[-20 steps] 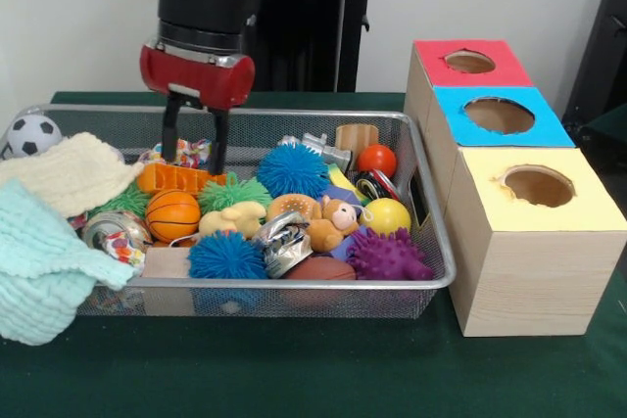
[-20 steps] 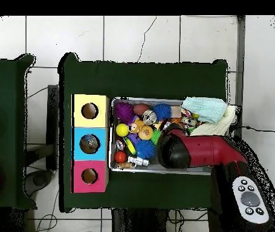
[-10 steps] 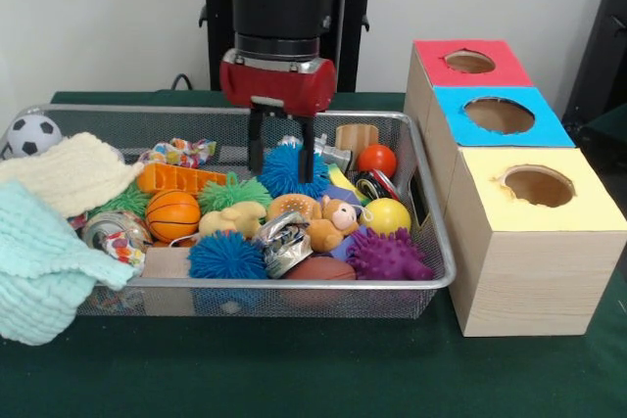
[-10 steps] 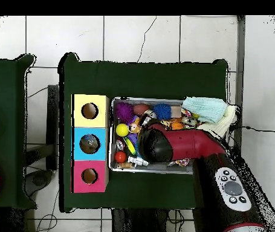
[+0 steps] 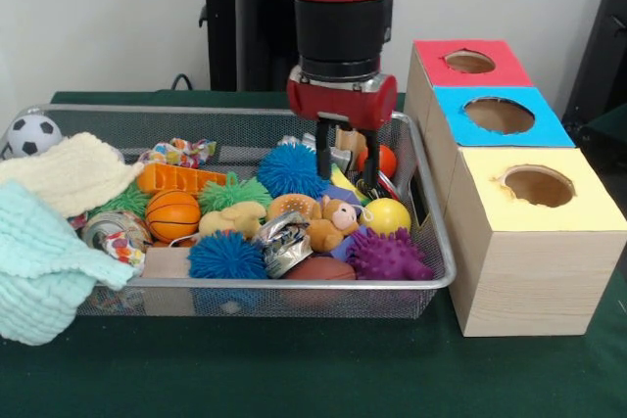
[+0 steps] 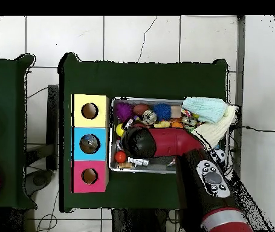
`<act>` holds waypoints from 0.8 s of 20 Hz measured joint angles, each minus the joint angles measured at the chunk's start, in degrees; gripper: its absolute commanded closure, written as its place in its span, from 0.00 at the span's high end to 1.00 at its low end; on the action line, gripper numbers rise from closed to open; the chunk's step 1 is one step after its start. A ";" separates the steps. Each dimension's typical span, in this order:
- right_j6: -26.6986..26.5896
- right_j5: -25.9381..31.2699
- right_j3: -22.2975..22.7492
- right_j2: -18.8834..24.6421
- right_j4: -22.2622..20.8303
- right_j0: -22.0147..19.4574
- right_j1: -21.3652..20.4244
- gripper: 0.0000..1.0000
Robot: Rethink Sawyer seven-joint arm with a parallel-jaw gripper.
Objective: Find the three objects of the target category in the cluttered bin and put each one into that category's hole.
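Front view shows the red and black arm hanging down over the right end of the wire bin [image 5: 431, 276], its claw [image 5: 345, 156] released, the two dark fingers spread and holding nothing, tips hovering over the toys just above the yellow ball [image 5: 386, 215]. A red ball [image 5: 382, 159] sits partly hidden behind one finger. Overhead, the arm covers most of the bin's middle. Beside the bin on the green counter [image 5: 294, 379] stands the box with red, blue and yellow holes [image 5: 537, 186]; towels [image 5: 44, 232] drape the bin's left end.

One camera faces me low across the bench [image 5: 294, 379], close to the bin [image 5: 294, 286]; another looks straight down from high. Both share bin [image 6: 112, 158] and boxes [image 5: 529, 242].
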 measured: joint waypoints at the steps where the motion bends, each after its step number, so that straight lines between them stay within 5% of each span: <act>1: 0.00 0.31 0.03 0.00 0.72 0.34 0.87 1.00; 9: 0.01 -0.06 -2.31 -2.92 1.84 2.55 10.29 1.00; 12: 0.01 -0.06 -4.15 -4.86 2.33 4.25 10.11 1.00; 16: 0.26 -2.64 -10.54 -12.33 2.47 10.27 12.49 1.00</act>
